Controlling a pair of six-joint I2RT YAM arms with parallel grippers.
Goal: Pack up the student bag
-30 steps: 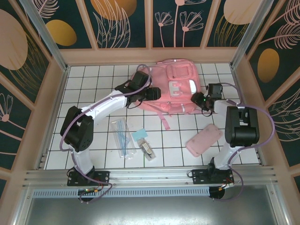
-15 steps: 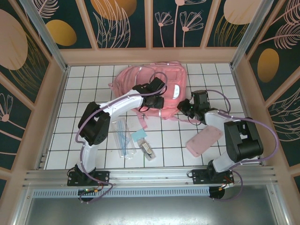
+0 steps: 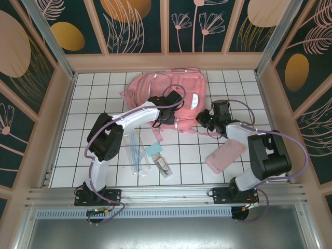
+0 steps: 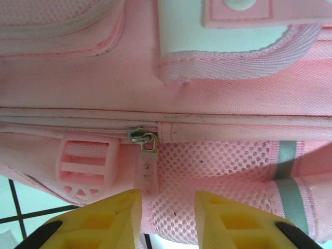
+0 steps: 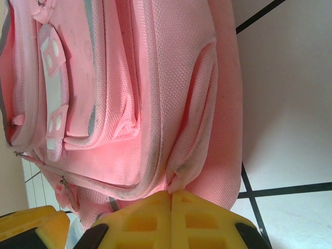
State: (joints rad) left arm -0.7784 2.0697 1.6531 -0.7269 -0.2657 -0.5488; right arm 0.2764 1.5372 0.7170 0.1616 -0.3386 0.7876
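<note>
The student bag (image 3: 148,85), a big pink backpack, lies at the back middle of the tiled table. My left gripper (image 3: 167,115) is at its near edge. In the left wrist view the yellow fingers (image 4: 116,220) of that gripper (image 4: 167,210) stand apart over pink mesh on the bag (image 4: 207,93), and a pale zipper pull (image 4: 147,168) hangs by the left one. My right gripper (image 3: 204,119) is at the bag's right side. Seen from the right wrist, this gripper (image 5: 171,207) is shut on a fold of the bag's fabric (image 5: 129,104).
A flat pink pouch (image 3: 225,155) lies at the front right. A clear plastic packet (image 3: 136,153), a small blue item (image 3: 154,149) and a small dark-and-clear item (image 3: 163,167) lie in the front middle. Wooden walls (image 3: 59,119) ring the table.
The bag has turned and slid left. My left gripper moved down onto its near edge and narrowed. My right gripper moved left and shut on the bag's side.
</note>
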